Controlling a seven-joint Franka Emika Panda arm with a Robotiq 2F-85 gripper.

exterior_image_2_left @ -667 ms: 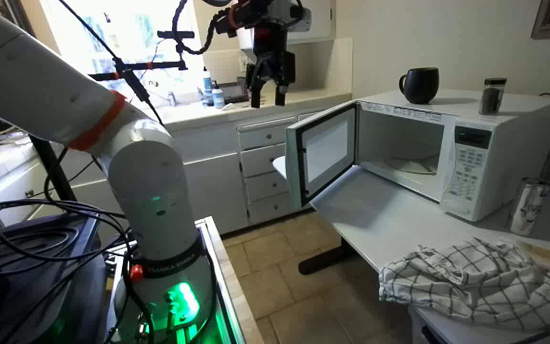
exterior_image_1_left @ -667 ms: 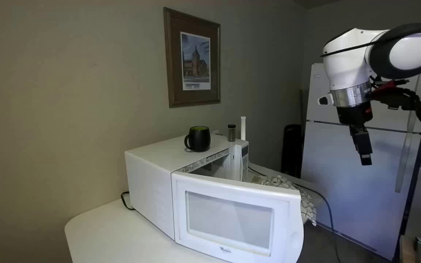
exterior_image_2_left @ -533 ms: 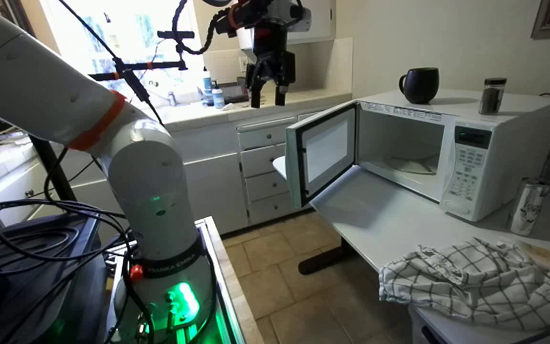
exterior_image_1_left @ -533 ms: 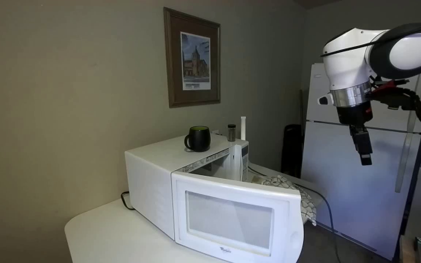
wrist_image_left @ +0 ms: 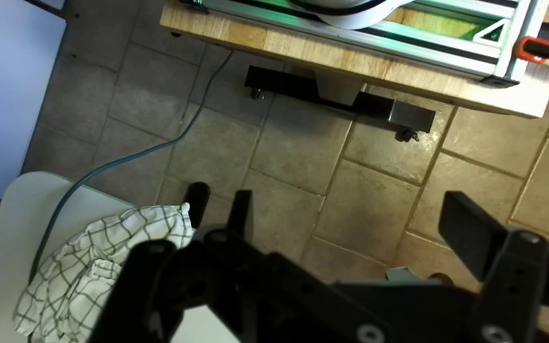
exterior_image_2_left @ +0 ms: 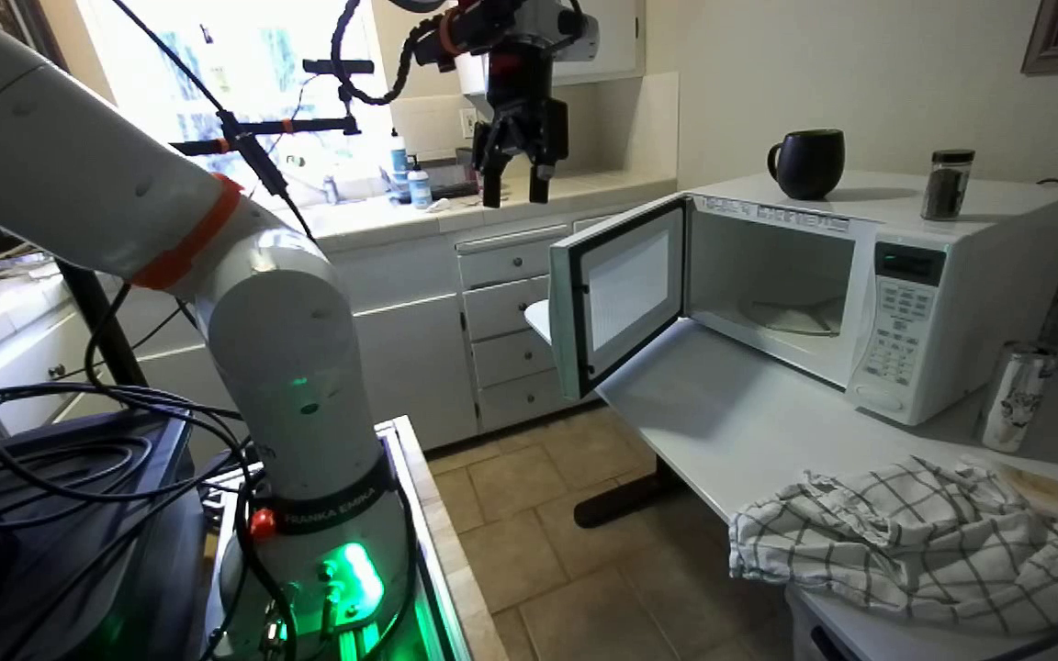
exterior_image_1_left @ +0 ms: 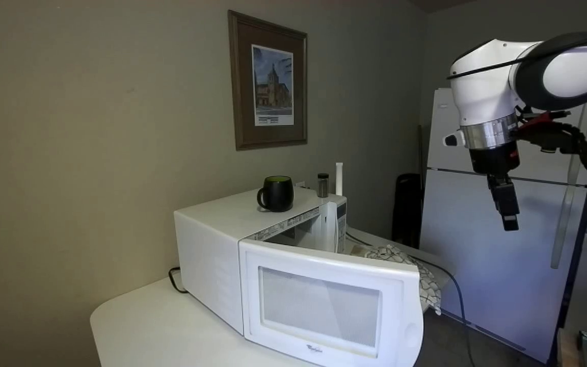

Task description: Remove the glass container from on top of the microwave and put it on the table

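The jaws stand apart and empty, while the glass jar point(exterior_image_2_left: 947, 188) is probably light, slippery and breakable, best gripped gently around its middle.

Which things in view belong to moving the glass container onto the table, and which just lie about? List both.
For the job:
glass container
microwave, beneath it
table
gripper, open

Just lying about:
black mug, also on the microwave
checked cloth, on the table
can

the dark-lidded glass container point(exterior_image_2_left: 946, 189) stands upright atop the open white microwave point(exterior_image_2_left: 901, 308), which sits on the table point(exterior_image_2_left: 772, 450).
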